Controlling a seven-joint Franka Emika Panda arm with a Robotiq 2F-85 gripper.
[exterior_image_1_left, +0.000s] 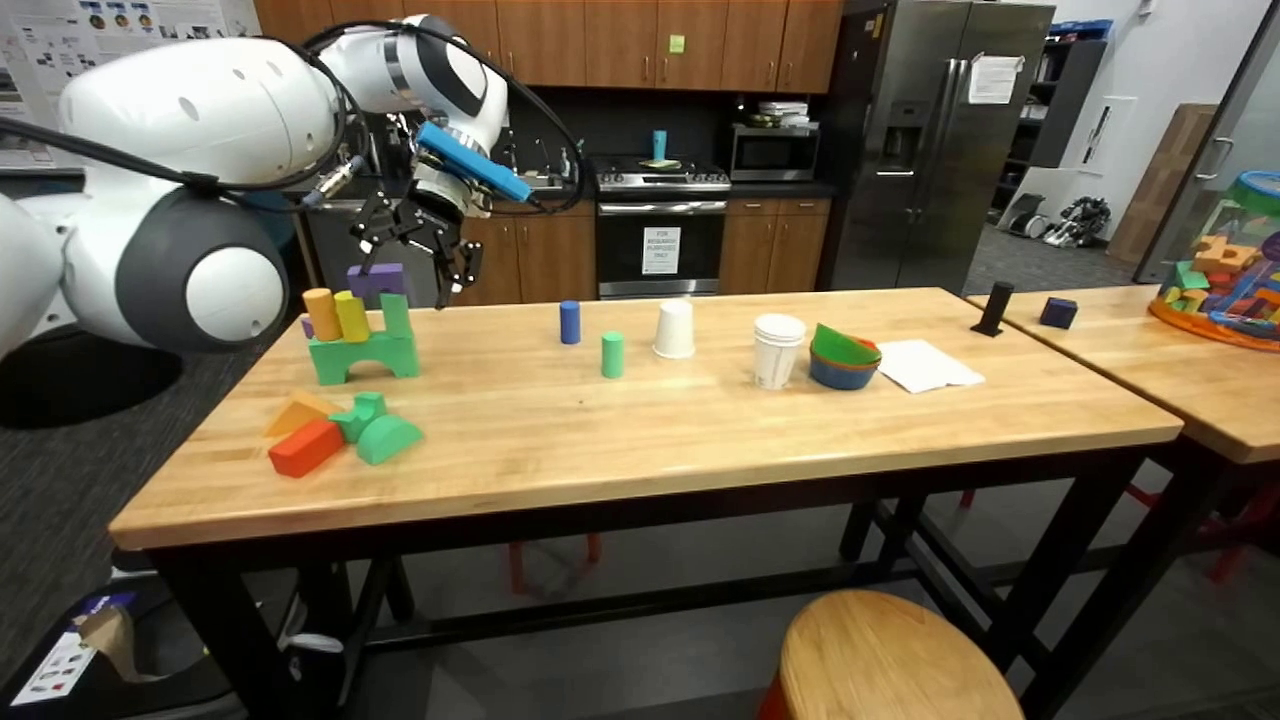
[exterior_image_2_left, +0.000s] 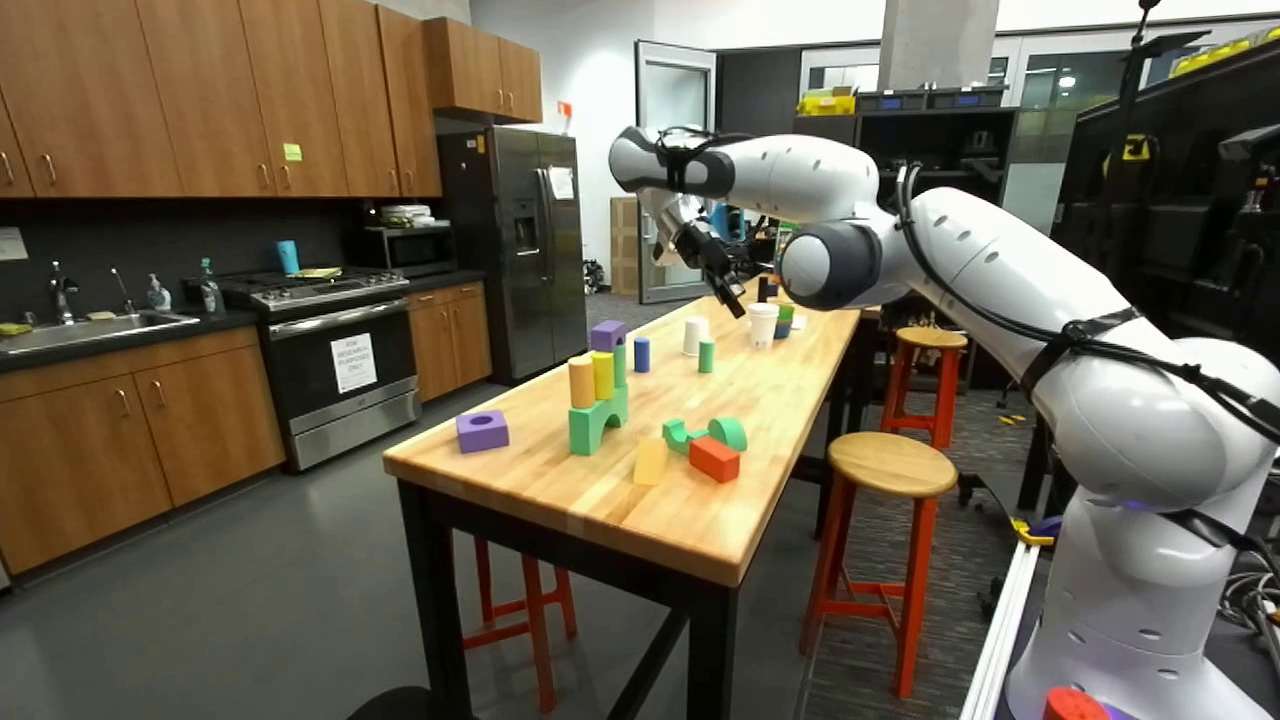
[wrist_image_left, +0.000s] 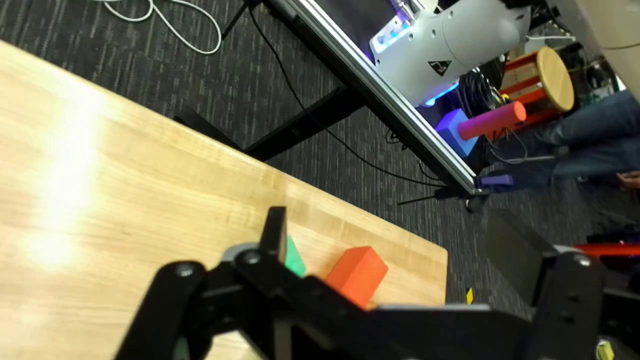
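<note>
Hand (wrist_image_left: 392, 235) is spread wide apart above the bench (exterior_image_1_left: 600, 440); I find on it the red block (exterior_image_1_left: 306, 447) beside the green half-round (exterior_image_1_left: 388, 438), near the green arch (exterior_image_1_left: 365, 350) bearing an upright orange cylinder (exterior_image_1_left: 322, 314).

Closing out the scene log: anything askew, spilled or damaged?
Mildly: in an exterior view the green bowl sits tipped above the blue bowl instead of nesting level. The red block lies askew among loose pieces near the green arch, possibly just spares. No spill or damage visible.
</note>
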